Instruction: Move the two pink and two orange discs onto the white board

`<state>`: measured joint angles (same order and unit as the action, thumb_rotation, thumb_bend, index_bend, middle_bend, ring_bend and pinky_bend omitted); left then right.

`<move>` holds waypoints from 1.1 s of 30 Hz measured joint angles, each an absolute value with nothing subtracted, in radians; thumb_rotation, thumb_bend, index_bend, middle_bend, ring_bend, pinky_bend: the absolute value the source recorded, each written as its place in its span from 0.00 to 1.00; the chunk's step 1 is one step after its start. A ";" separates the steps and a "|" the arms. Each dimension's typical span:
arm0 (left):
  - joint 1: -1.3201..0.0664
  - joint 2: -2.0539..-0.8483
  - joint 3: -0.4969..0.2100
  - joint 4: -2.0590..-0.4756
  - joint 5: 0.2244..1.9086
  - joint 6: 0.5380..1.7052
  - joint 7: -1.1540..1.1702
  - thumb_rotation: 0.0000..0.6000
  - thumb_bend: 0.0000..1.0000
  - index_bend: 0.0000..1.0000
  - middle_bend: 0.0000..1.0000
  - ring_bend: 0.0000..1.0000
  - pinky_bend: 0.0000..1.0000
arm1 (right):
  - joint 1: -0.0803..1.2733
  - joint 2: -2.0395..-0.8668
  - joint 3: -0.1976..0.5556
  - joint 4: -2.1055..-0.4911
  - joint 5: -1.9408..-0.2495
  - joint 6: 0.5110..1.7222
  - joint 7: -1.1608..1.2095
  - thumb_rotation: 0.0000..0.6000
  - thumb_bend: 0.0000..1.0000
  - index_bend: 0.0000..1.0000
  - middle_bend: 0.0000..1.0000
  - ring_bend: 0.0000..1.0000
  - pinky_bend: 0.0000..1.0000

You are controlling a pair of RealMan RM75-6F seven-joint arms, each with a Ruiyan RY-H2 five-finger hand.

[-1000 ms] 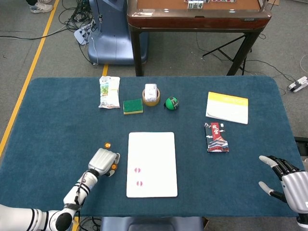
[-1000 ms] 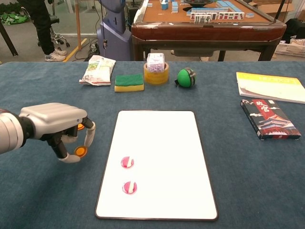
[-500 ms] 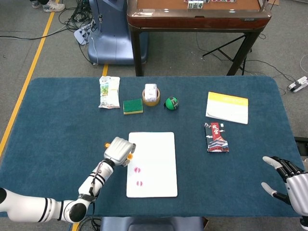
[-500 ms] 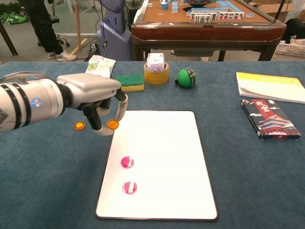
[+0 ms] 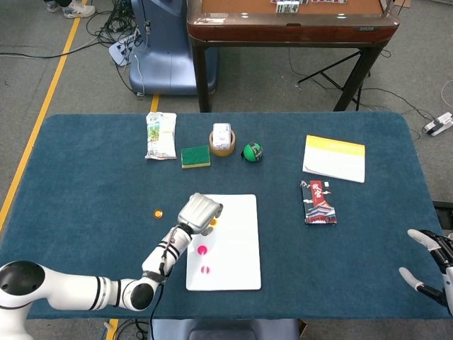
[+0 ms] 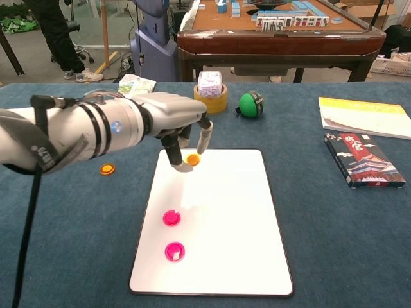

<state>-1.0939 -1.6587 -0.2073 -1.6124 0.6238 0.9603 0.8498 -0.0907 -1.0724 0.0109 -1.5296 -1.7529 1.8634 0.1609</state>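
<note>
An orange disc (image 6: 192, 158) is pinched in the fingertips of the left hand (image 6: 173, 122), held over the upper left part of the white board (image 6: 237, 218). Nearer the robot than that hand, two pink discs (image 6: 171, 217) lie on the board, one behind the other. Off to the hand's left, well apart, a second orange disc (image 6: 106, 169) sits on the blue bench (image 6: 334, 244). Beyond the hand stand a tape roll (image 6: 210, 99), a green sponge (image 5: 195, 156) and a green ball (image 6: 251, 104). The right hand (image 5: 437, 265) is far off at the bench's right edge, fingers spread, holding nothing.
</note>
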 measured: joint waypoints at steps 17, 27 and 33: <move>-1.181 -1.698 -0.200 -1.551 0.527 0.932 0.857 1.00 0.27 0.23 1.00 1.00 1.00 | -0.114 -1.078 0.026 -1.495 -1.746 1.906 0.218 1.00 0.00 0.26 0.31 0.34 0.63; -1.116 -1.598 -0.128 -1.680 0.559 1.043 0.841 1.00 0.27 0.42 1.00 1.00 1.00 | -0.100 -1.077 0.022 -1.513 -1.754 1.867 0.177 1.00 0.00 0.26 0.31 0.34 0.63; -1.046 -1.532 -0.068 -1.727 0.616 1.073 0.793 1.00 0.27 0.45 1.00 1.00 1.00 | -0.090 -1.078 0.019 -1.528 -1.759 1.841 0.144 1.00 0.00 0.26 0.31 0.34 0.63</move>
<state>-1.0461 -1.5318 -0.0675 -1.7274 0.6162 1.0733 0.7934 -0.0901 -1.0783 0.0189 -1.5281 -1.7590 1.8410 0.1444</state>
